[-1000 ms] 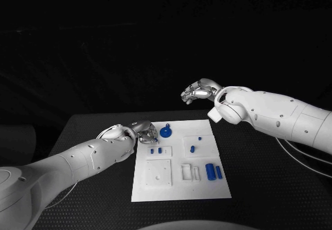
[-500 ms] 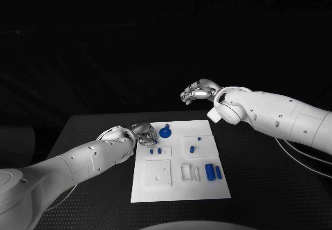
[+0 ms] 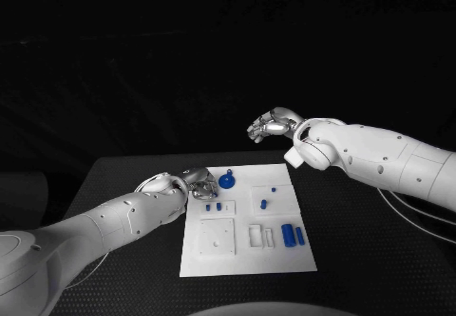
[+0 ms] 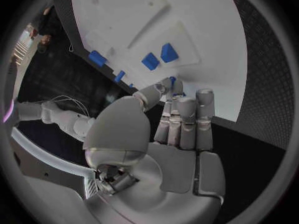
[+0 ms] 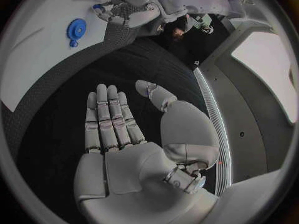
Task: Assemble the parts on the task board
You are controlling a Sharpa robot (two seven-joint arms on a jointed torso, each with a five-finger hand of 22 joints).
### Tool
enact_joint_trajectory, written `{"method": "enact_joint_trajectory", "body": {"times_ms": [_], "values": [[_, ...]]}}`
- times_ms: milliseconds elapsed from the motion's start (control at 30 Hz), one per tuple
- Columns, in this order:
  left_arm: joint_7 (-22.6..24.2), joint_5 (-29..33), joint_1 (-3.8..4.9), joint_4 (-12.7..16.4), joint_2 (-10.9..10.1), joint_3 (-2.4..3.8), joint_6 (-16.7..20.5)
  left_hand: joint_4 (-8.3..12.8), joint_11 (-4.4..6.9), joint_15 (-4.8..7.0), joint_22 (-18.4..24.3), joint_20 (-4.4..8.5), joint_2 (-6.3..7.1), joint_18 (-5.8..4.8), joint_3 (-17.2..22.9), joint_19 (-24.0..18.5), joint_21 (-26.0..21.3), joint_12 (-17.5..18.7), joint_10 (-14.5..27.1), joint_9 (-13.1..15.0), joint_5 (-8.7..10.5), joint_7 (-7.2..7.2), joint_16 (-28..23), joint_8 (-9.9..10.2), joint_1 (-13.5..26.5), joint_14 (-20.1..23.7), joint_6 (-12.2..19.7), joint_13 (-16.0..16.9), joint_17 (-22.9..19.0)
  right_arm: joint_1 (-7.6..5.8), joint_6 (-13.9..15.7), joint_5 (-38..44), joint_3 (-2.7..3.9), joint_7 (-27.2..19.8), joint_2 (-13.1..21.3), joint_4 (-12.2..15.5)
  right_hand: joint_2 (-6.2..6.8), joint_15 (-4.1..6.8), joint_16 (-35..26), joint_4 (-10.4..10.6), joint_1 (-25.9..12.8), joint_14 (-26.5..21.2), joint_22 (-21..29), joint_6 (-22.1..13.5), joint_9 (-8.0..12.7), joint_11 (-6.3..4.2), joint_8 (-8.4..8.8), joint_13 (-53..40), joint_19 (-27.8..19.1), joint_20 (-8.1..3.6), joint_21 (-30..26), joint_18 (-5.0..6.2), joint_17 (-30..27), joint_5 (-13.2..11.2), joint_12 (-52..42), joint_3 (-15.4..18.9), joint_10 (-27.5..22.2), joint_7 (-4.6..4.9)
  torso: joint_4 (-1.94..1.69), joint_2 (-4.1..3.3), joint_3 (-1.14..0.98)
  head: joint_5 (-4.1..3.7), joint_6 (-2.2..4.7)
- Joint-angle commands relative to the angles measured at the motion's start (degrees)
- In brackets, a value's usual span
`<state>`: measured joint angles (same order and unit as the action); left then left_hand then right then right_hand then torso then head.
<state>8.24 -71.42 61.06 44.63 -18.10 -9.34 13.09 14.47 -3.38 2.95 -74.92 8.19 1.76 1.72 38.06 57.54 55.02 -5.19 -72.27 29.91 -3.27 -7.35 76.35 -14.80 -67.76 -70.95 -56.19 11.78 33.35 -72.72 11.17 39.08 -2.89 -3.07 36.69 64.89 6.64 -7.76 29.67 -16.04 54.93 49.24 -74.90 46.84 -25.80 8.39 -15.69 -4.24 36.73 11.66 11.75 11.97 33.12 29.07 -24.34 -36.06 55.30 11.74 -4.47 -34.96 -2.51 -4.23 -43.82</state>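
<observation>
Task partly done: two blue parts stand in the small white plate on the task board. Left hand at its far-left corner, grasp unclear; right hand hangs beyond it, holding nothing.

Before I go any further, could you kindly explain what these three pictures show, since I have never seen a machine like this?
It is a robot with two white arms ending in silver hands. One picture looks down from its head; the other two come from cameras at its wrists. On the black table lies a white task board with small blue parts. The left hand is at the board's far left corner, fingers curled; whether it pinches anything is unclear. The right hand is raised beyond the board and holds nothing.
</observation>
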Motion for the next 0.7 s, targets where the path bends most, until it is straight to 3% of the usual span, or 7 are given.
{"method": "enact_joint_trajectory", "body": {"times_ms": [33,700], "values": [[0.18,0.45,-0.12,0.07,0.33,-0.01,-0.69,-0.18,-0.11,0.08,-0.68,0.31,-0.24,5.61,0.3,0.07,0.11,0.25,-0.33,0.07,-0.22,-0.05,-0.34,-0.23,0.09,0.03,-0.17,0.03,-0.08,-0.01,-0.14,0.0,0.03,-0.52,-0.03,0.03,0.28,-0.16,0.37,0.08,0.25,-0.24,-1.41,-0.43,0.1,0.0,-0.33,0.09,0.35,0.01,-0.37,-0.9,-0.09,0.27,-0.21,-0.39,0.41,-0.04,0.0,0.0,-0.03,-0.03,0.0],[-4.9,-0.37,-0.4,-1.59,2.41,-0.3,-5.22,-0.35,-0.27,-0.08,-0.73,0.25,-0.39,5.51,0.32,-0.06,0.1,0.66,0.04,-0.12,-0.09,-0.25,-0.37,0.0,0.51,0.16,0.31,-0.12,-0.13,-0.01,-0.16,-0.03,0.03,-0.52,-0.24,0.07,0.26,-0.16,0.38,0.08,0.26,-0.24,-1.4,-0.42,0.11,0.0,-0.34,0.09,0.36,0.0,-0.39,-0.91,-0.1,0.28,-0.22,-0.4,0.41,-0.05,0.07,-0.01,-0.06,-0.24,0.01]]}}
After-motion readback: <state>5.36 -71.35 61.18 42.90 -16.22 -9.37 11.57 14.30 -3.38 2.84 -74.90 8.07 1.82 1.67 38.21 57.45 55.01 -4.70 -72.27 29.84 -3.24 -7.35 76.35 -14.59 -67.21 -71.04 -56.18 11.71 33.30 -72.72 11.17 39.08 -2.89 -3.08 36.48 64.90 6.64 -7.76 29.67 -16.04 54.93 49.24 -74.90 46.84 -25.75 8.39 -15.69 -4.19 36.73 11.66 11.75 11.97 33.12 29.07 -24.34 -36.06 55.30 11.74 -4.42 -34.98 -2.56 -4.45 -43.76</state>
